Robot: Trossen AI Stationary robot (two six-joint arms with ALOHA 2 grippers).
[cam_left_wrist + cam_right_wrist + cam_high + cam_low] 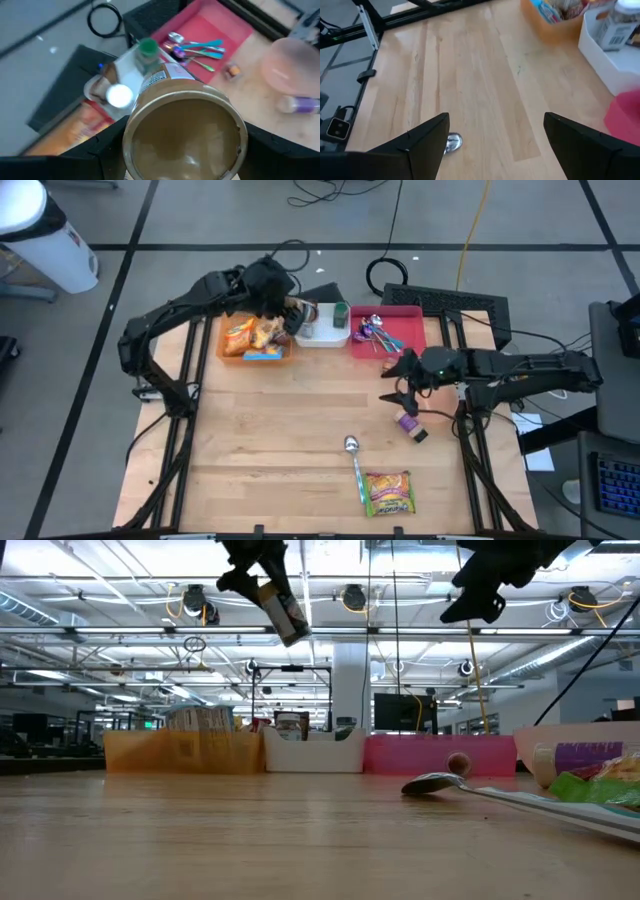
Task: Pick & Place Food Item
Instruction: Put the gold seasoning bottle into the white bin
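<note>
Overhead, left pincer (290, 308) is gripping a jar (184, 132) above the white bin (322, 336), upper middle; right pincer (400, 385) is hanging released over the bench (280, 440), right of centre.

3 bins (322, 337) side by side along the table's (270, 440) far edge; spoon (355, 463) beside noodle packet (388, 492) near front.

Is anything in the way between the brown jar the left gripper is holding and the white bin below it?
Nothing visible blocks it. The left gripper holds the tan-bottomed brown jar raised above the white plastic bin. A green-capped bottle already stands in that bin, so the free room lies beside it.
</note>
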